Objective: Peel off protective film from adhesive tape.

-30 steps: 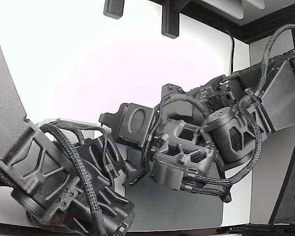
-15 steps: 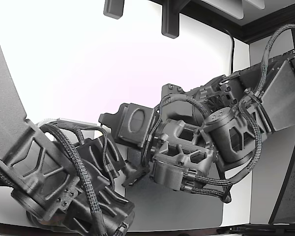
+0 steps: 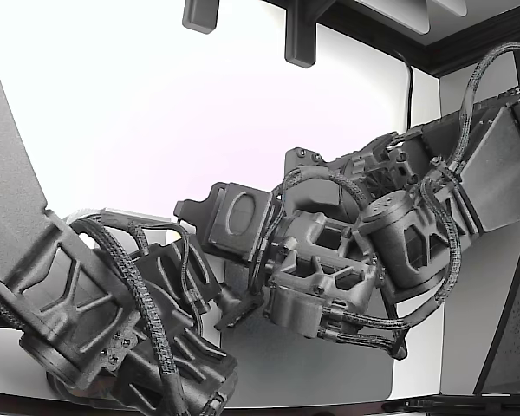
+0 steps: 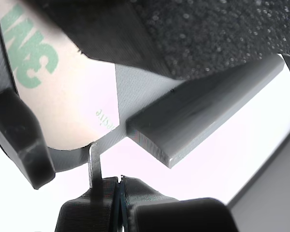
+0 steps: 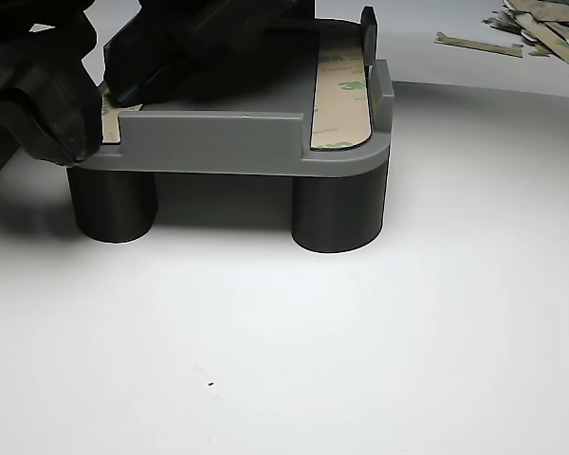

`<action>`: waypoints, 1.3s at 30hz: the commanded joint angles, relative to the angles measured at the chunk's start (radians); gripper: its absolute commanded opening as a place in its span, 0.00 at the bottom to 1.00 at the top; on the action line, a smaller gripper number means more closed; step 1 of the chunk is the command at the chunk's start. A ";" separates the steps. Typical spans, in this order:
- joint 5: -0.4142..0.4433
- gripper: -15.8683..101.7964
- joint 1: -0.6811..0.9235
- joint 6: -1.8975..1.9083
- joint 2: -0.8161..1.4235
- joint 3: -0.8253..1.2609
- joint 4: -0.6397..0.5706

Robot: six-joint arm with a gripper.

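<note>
Jaws pinched on film tab [image 4: 94,164] at tape [image 4: 63,104] edge, seen only in wrist view. Other view: second tape strip [image 5: 342,93] on grey tray [image 5: 218,142]; peeled film scraps [image 5: 536,24] behind.

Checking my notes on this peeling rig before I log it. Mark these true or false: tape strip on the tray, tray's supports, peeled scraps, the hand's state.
1. A tan tape strip with green print lies on the grey plastic tray. True.
2. The tray stands on square wooden blocks. False: on dark round legs.
3. Peeled film scraps lie on the white table behind the tray. True.
4. The hand gapes wide open. False: its tips look closed together.
</note>
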 commanded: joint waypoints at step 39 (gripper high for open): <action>0.020 0.04 0.008 0.000 -0.009 -0.058 0.032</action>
